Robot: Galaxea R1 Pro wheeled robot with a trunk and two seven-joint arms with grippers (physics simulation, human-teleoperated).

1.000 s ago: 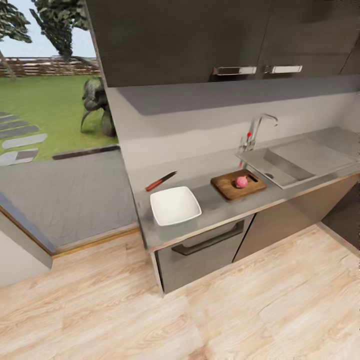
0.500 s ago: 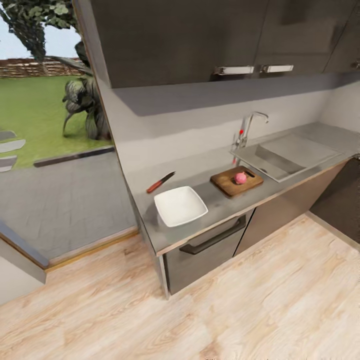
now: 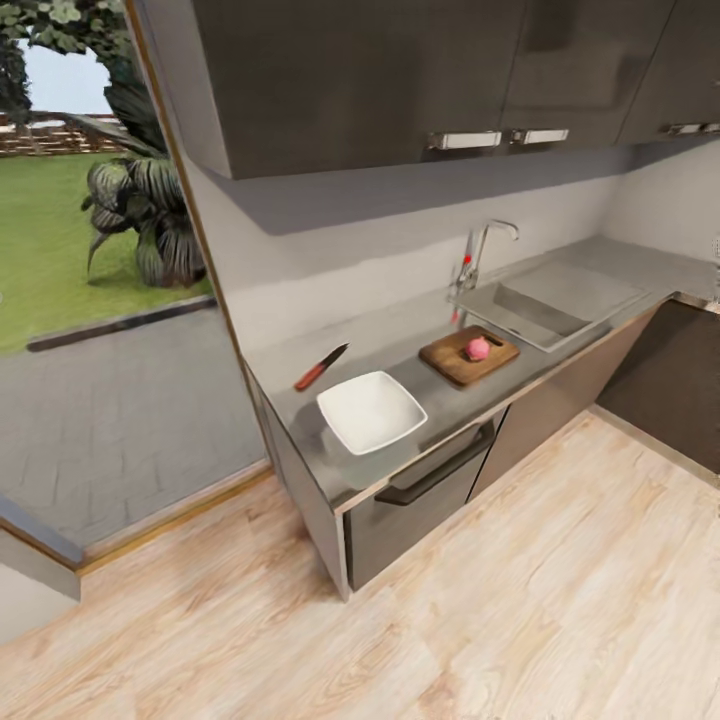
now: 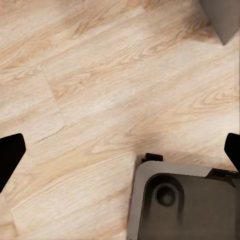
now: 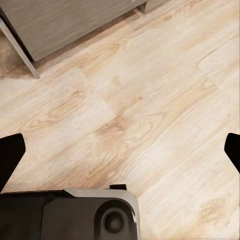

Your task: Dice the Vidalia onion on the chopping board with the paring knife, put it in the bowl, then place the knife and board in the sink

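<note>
Sink (image 3: 560, 300) drain too small to tell; left fingers (image 4: 9, 155) cut by picture edge.

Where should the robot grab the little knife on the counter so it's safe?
Best by the reddish handle of the paring knife, which lies flat on the countertop behind the bowl. The handle end points toward the counter's left end and the dark blade points away, so probably come down from above with the claw across the handle.
</note>
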